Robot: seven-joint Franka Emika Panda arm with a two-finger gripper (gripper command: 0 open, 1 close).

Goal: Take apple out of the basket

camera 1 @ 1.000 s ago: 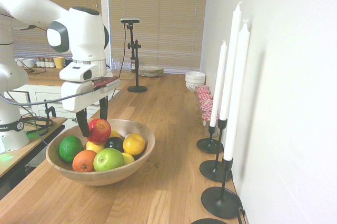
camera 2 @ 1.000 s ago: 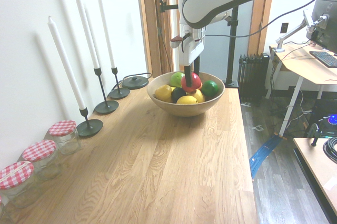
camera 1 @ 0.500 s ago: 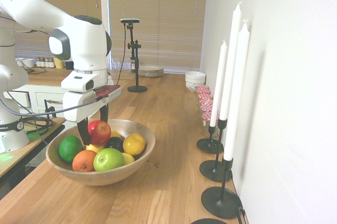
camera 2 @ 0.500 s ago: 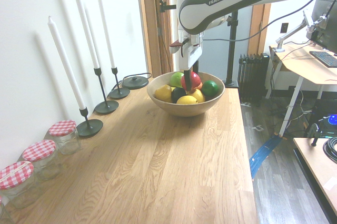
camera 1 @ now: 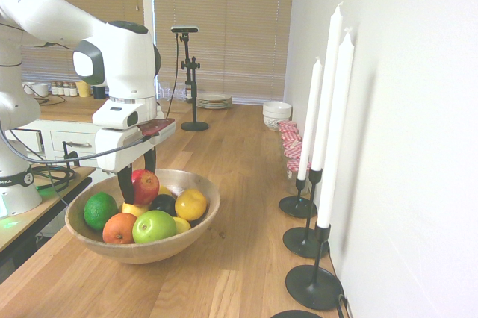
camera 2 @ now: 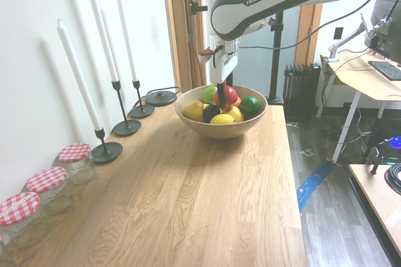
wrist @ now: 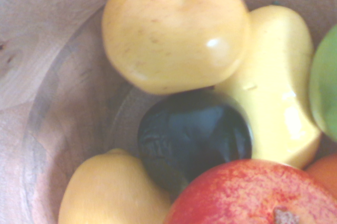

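Observation:
The red apple (camera 1: 146,186) lies on top of the fruit pile in the basket (camera 1: 187,237), a wide wooden bowl near the counter's front. My gripper (camera 1: 140,186) reaches straight down into the bowl. Its dark fingers (camera 1: 125,184) stand on either side of the apple and are starting to close on it. From the other side, the apple (camera 2: 228,95) sits at the middle of the basket (camera 2: 222,130) with the gripper (camera 2: 224,96) against it. In the wrist view the apple (wrist: 253,192) fills one corner, close up, above yellow fruits and a dark one.
A green apple (camera 1: 153,225), an orange (camera 1: 119,228), a lime (camera 1: 99,210), a lemon (camera 1: 190,204) and a dark fruit (camera 1: 162,204) share the bowl. Tall candles (camera 1: 328,146) line the wall. Jars (camera 2: 74,160) and white bowls (camera 1: 277,113) stand along the counter.
The gripper has shifted slightly over the bowl and its fingers are starting to close on the red apple. The apple still rests on the pile.

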